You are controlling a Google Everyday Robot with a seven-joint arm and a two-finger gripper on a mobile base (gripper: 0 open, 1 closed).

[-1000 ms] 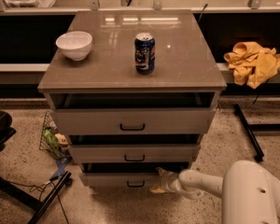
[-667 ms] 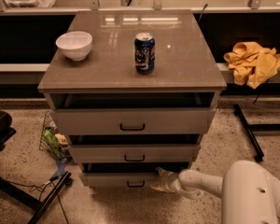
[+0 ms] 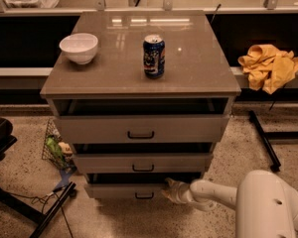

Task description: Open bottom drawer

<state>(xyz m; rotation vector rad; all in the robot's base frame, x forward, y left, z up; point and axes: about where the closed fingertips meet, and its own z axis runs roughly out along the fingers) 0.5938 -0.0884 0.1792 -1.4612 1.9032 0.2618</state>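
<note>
Zero movement in the last second: gripper (image 3: pixel 170 189) sits at the bottom drawer (image 3: pixel 116 191), right end. You can't tell its grip state; drawer barely open.

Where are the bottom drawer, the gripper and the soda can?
bottom drawer (image 3: pixel 114 190): camera view, bare front left of its handle.
gripper (image 3: pixel 169 190): camera view, tip at the drawer's right front.
soda can (image 3: pixel 153 58): camera view, its side label.

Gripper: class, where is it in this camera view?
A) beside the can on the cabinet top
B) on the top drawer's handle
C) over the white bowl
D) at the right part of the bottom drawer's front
D: the gripper sits low, at the front of the bottom drawer, right of its black handle.
</note>
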